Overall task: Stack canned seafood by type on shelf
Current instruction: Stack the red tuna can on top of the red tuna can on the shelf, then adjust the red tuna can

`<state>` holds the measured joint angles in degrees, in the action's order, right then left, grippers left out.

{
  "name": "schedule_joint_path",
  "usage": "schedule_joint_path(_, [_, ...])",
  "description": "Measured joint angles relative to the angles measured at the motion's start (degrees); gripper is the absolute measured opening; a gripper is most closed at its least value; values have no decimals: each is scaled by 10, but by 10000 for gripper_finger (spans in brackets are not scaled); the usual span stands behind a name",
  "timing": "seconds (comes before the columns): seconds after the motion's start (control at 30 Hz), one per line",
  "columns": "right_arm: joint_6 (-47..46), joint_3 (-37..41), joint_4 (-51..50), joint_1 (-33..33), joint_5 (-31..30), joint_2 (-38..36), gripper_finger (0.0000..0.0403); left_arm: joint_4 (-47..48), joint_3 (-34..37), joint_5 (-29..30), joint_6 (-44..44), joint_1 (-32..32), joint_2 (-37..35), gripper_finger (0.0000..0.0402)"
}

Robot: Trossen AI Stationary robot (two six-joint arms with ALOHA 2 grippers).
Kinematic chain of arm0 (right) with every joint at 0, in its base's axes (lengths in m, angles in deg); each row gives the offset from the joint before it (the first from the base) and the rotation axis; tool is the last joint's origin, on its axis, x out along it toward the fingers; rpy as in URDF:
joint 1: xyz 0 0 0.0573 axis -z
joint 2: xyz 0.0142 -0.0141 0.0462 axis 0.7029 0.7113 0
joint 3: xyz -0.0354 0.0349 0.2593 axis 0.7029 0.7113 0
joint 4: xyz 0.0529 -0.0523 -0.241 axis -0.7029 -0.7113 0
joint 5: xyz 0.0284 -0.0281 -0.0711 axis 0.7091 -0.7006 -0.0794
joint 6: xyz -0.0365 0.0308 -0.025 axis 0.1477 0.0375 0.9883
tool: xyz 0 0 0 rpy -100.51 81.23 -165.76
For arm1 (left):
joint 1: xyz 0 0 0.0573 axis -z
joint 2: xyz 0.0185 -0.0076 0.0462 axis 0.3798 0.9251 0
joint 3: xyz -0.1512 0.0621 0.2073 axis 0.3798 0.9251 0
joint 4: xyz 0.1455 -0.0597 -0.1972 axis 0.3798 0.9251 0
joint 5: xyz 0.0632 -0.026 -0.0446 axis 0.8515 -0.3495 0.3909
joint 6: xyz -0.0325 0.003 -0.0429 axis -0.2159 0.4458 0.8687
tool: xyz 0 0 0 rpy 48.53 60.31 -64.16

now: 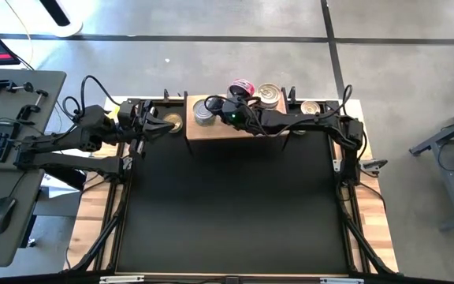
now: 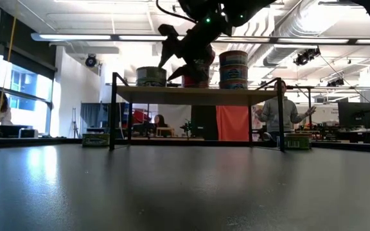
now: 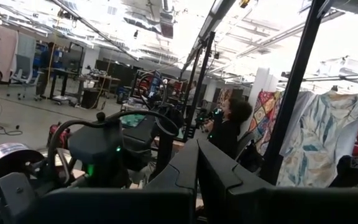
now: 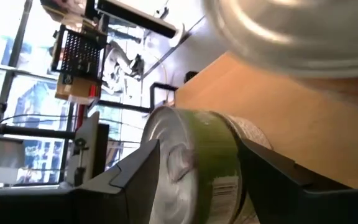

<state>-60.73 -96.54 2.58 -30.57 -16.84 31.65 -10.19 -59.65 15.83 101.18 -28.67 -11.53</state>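
Right gripper (image 4: 194,177) is sitting at the shelf (image 1: 211,130), top centre of the high view, fingers open beside a green-labelled can (image 4: 197,165) standing on the board; left gripper (image 1: 158,126) is waiting by the shelf's left end, fingers together. The can is looking rigid, fairly heavy and slick-walled, so gripping across the side wall is probably safest. The right wrist view is showing the open fingers; the low view is adding a taller stack (image 2: 233,69) already on the shelf.

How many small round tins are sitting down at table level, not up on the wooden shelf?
2: a gold-lidded round tin left of the light-brown wooden shelf, another round tin right of it. The arms may hide others.
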Motion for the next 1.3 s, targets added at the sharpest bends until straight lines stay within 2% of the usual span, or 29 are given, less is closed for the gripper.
schedule_joint_path(0.63, [1,0,16,-15,-7,-4,206,7,0,11,-5,0,0,0])
schedule_joint_path(1.03, [11,-1,18,-41,15,-7,206,8,0,14,-5,0,0,0])
schedule_joint_path(1.3, [55,-1,12,-51,47,-13,206,9,0,26,-10,0,0,0])
